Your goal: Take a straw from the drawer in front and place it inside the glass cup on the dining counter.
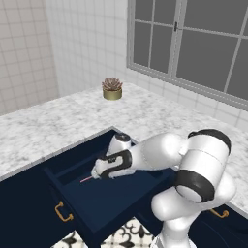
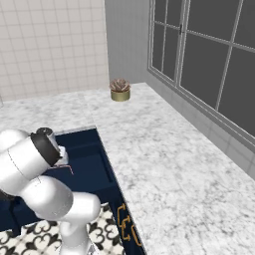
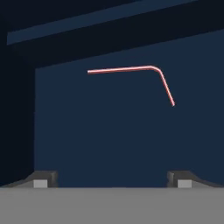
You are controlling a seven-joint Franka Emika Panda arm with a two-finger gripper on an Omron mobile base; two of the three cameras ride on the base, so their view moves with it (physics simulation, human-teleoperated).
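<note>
Fingertips (image 3: 43, 178) spread wide and empty, we're over the straw (image 3: 131, 68) in the drawer (image 1: 104, 206); looks light, probably slippery, so we'd pinch its long leg.

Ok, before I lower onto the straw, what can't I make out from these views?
- The claw in the left base view: the hand's white body covers its tips.
- The straw there: only a short end shows, the hand hides the rest.
- The drawer in the right base view: the arm covers its left part.
- Claw-to-straw height: the hand view looks straight along it.
</note>
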